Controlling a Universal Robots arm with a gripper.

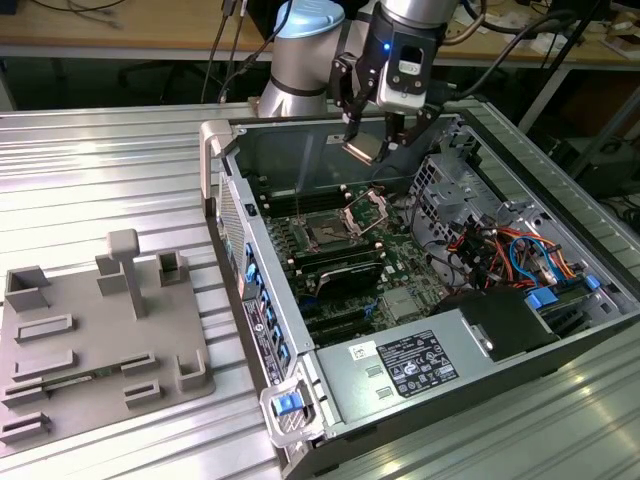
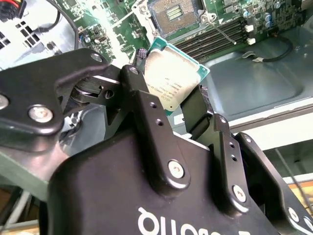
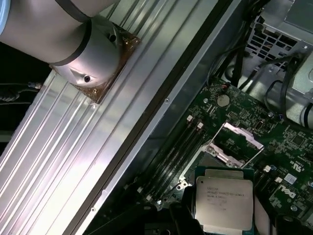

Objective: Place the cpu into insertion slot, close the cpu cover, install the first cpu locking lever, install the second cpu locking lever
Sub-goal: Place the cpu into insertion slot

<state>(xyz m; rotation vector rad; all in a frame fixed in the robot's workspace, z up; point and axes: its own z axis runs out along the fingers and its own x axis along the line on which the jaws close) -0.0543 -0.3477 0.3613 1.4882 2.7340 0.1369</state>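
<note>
Table is ribbed aluminium sheet (image 1: 120, 170), and the arm's base (image 3: 93, 54) is on a bronze-coloured plate on top of it. A wooden bench (image 1: 120, 25) runs along the back of the room with cables hanging off it. At the exterior view's left, a grey fixture plate (image 1: 100, 340) with moulded blocks lies flat on the table.

The PC case (image 1: 232, 190) lies on its side, lid off, board facing up. The power supply (image 1: 415, 365) sits at the near end, and blue and orange cables (image 1: 510, 250) bunch at the exterior view's right.

The gripper (image 1: 368, 143) is clamped narrow on the cpu (image 2: 171, 81), one finger on each opposite edge. The chip is tilted and in the air above the board, near the case's back wall. The insertion slot (image 1: 328, 232) is bare, contacts showing. The cpu cover (image 1: 365, 207) is swung up on its hinge, just beside the slot.

Writing: a white printed label on the power supply, fine print on the chip's metal top, white lettering on the gripper body.
</note>
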